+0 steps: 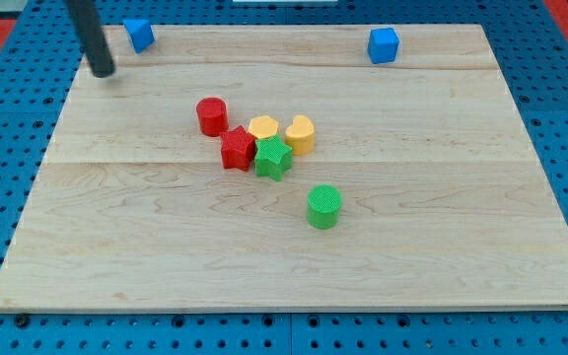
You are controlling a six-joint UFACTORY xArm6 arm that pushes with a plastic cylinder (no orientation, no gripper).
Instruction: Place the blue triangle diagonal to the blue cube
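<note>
The blue triangle (139,35) lies at the top left edge of the wooden board (442,247). The blue cube (384,45) sits near the top edge, right of the middle, far from the triangle. My tip (103,72) is on the board's top left corner, just left of and below the blue triangle, a small gap apart from it.
A cluster sits at the board's middle: a red cylinder (211,115), a red star (237,148), a green star (273,158), a yellow hexagon (262,129) and a yellow heart (301,134). A green cylinder (323,206) stands alone below them. Blue pegboard surrounds the board.
</note>
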